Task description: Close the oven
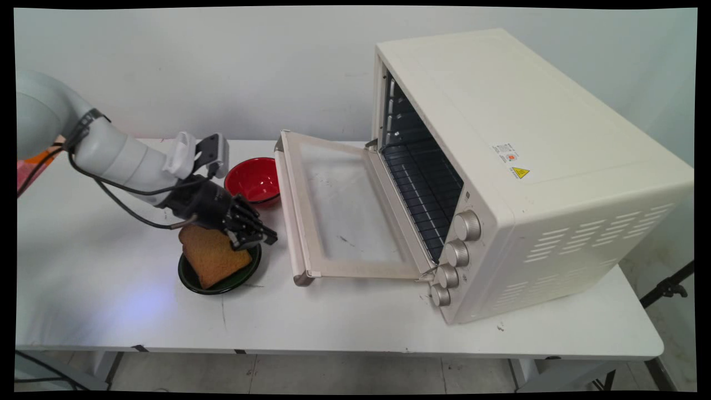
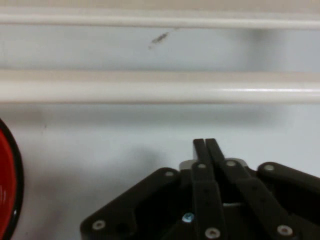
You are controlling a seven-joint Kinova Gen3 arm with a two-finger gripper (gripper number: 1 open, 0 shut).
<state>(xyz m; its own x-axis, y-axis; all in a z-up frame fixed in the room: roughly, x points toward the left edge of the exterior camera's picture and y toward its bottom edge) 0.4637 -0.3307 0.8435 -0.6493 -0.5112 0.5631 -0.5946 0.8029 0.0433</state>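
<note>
My black gripper (image 1: 268, 239) hangs low over the table, just above the right rim of a dark green plate (image 1: 191, 280). A brown slice of toast (image 1: 214, 258) lies on that plate, its upper corner under my hand. In the hand view the gripper (image 2: 205, 143) is shut, fingers pressed together with nothing between them, pointing at the edge of the oven door (image 2: 150, 87). A red bowl (image 1: 253, 180) stands just behind my hand; the red bowl's rim (image 2: 6, 185) shows at the hand view's left edge.
A cream toaster oven (image 1: 527, 166) fills the right half of the table, its glass door (image 1: 339, 205) folded down flat toward my gripper, wire rack inside. Several knobs (image 1: 455, 253) run down its front corner. Black cables hang from the arm.
</note>
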